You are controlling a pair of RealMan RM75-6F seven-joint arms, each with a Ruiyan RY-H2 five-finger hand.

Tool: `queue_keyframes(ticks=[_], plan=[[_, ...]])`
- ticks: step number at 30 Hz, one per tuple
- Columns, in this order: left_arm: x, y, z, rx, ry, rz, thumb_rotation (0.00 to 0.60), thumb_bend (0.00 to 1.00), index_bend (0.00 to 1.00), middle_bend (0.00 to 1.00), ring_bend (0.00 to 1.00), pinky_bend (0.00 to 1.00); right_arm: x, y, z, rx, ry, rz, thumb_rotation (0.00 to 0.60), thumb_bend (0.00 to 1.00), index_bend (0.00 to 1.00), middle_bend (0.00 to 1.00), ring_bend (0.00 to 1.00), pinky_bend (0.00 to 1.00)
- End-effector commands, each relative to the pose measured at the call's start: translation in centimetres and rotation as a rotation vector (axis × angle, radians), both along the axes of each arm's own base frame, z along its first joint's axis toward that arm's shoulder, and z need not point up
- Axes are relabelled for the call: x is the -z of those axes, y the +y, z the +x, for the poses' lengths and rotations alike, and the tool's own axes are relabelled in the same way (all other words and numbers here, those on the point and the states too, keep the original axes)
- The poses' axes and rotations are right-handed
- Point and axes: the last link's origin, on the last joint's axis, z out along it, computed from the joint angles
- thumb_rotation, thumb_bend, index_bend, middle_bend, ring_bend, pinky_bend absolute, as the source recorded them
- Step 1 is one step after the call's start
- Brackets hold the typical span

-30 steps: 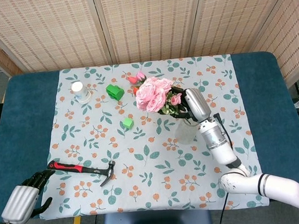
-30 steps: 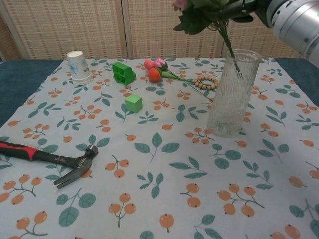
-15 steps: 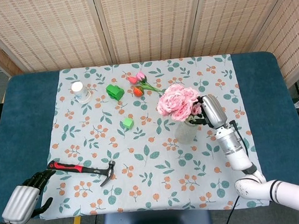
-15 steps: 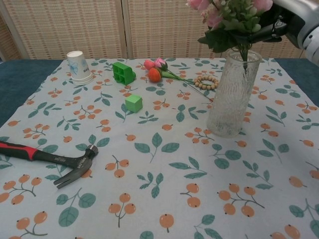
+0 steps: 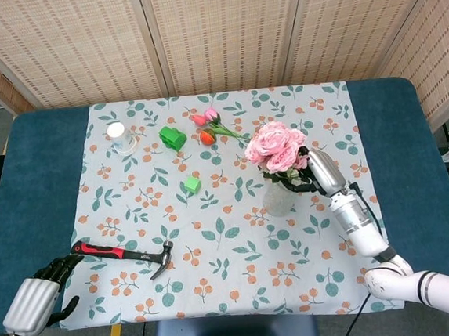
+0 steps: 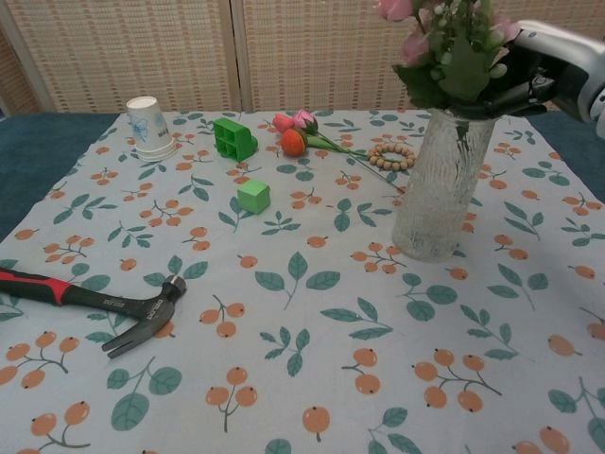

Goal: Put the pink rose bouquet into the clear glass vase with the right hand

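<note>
— What's on the table from where you stand?

— A floral tablecloth point(image 5: 215, 239) covers most of it. Toward the robot's right, the clear glass vase point(image 6: 440, 185) stands upright on the cloth, and the pink rose bouquet point(image 5: 276, 148) sits with its stems down inside it, the blooms and leaves bunched above the rim.

— And the right hand?

— The right hand point(image 6: 544, 78) is at the vase's mouth, dark fingers point(image 6: 515, 95) curled round the bouquet just under the leaves. It looks like a grip on the stems, though the foliage hides the actual contact.

— The other one?

— The left hand point(image 5: 39, 296) rests at the near left corner with its fingers mostly open, holding nothing, near the handle end of a red and black hammer point(image 5: 122, 255).

— Smaller bits?

— A white paper cup point(image 6: 148, 124) upside down at the far left, a green block point(image 6: 233, 138), a small green cube point(image 6: 252, 196), a stray tulip sprig point(image 6: 304, 132), and a bead bracelet point(image 6: 390, 156) just behind the vase.
</note>
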Motion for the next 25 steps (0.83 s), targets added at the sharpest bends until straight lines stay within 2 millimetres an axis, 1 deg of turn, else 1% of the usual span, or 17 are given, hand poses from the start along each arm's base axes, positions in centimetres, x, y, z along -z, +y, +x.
queue_keyframes(ticks=[1,7,10,11,12,14,16,17,18,19,20,21,22,23,24,25], plan=[[0.0,0.0,0.0,0.000,0.001,-0.001,0.600,0.33,0.11,0.14,0.18,0.41,-1.5,1.3,-0.4,-0.011,0.012,-0.012,0.600,0.01,0.00,0.96,1.00,1.00],[0.2,0.0,0.0,0.001,0.005,-0.006,0.600,0.33,0.12,0.14,0.18,0.41,-4.8,3.4,-0.9,-0.002,-0.006,-0.027,0.600,0.00,0.01,0.96,1.00,1.00],[0.3,0.0,0.0,0.004,0.010,-0.010,0.600,0.34,0.12,0.14,0.18,0.41,-6.6,4.5,-1.6,0.002,-0.002,-0.046,0.600,0.00,0.04,0.96,1.00,1.00],[0.4,0.0,0.0,0.004,0.010,-0.012,0.600,0.34,0.12,0.14,0.18,0.41,-7.2,4.9,-1.9,0.004,0.004,-0.054,0.600,0.00,0.08,0.96,1.00,1.00],[0.4,0.0,0.0,0.005,0.010,-0.013,0.600,0.34,0.12,0.14,0.18,0.41,-7.7,5.4,-2.3,0.009,0.016,-0.062,0.600,0.00,0.12,0.96,1.00,1.00],[0.4,0.0,-0.1,0.003,0.011,-0.014,0.600,0.34,0.12,0.14,0.18,0.41,-8.9,7.1,-3.9,0.039,0.087,-0.082,0.600,0.00,0.21,0.96,0.99,1.00],[0.3,0.0,-0.1,0.001,0.011,-0.012,0.600,0.34,0.12,0.14,0.18,0.41,-9.7,8.9,-5.9,0.093,0.217,-0.108,0.600,0.00,0.29,0.94,0.95,0.97],[0.3,0.0,-0.1,0.000,0.011,-0.009,0.600,0.34,0.12,0.14,0.18,0.41,-10.0,10.2,-7.2,0.137,0.325,-0.137,0.600,0.00,0.31,0.92,0.92,0.95],[0.2,0.0,-0.1,0.000,0.011,-0.006,0.600,0.34,0.12,0.14,0.18,0.41,-10.0,11.2,-8.3,0.171,0.411,-0.161,0.600,0.00,0.32,0.86,0.86,0.93],[0.2,0.0,-0.1,0.001,0.011,-0.003,0.600,0.34,0.12,0.14,0.18,0.41,-9.8,12.2,-9.3,0.211,0.490,-0.182,0.600,0.00,0.31,0.76,0.77,0.91],[0.1,0.0,-0.1,0.001,0.011,0.001,0.600,0.33,0.12,0.14,0.18,0.41,-9.4,13.4,-10.7,0.268,0.582,-0.206,0.600,0.00,0.29,0.67,0.67,0.89],[0.1,0.0,-0.1,0.002,0.012,0.004,0.600,0.33,0.12,0.14,0.18,0.41,-9.0,14.2,-11.6,0.309,0.631,-0.219,0.600,0.00,0.26,0.55,0.53,0.85],[0.0,0.0,-0.1,0.002,0.012,0.007,0.600,0.34,0.12,0.14,0.18,0.41,-8.5,14.8,-12.3,0.339,0.663,-0.229,0.600,0.00,0.23,0.48,0.43,0.82],[0.0,0.0,-0.1,0.004,0.013,0.010,0.600,0.34,0.12,0.14,0.18,0.41,-8.0,15.5,-13.1,0.361,0.686,-0.231,0.600,0.00,0.19,0.39,0.31,0.77],[-0.1,0.0,-0.1,0.005,0.014,0.012,0.600,0.34,0.12,0.14,0.18,0.41,-7.7,15.7,-13.5,0.370,0.682,-0.227,0.600,0.00,0.16,0.32,0.23,0.72],[-0.1,0.0,-0.1,0.005,0.015,0.013,0.600,0.34,0.12,0.14,0.18,0.41,-7.6,15.8,-13.5,0.371,0.680,-0.227,0.600,0.00,0.14,0.30,0.20,0.70]])
